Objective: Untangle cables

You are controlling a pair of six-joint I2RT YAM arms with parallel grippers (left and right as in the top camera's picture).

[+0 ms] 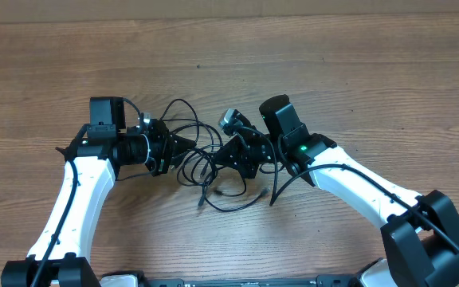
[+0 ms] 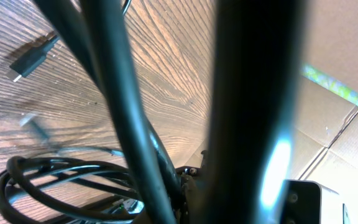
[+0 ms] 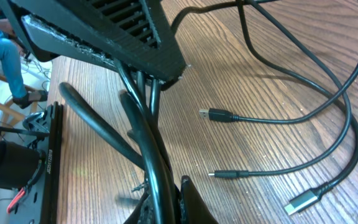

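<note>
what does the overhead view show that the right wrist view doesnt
Only overhead: the whole tangle's outline. Only right wrist: three plug ends close enough to tell apart, a usb plug, a thin plug and a flat plug, lying apart on the table. Both: the left gripper and right gripper together, and black cables on the wooden table, with strands running out from the right gripper's tip.
</note>
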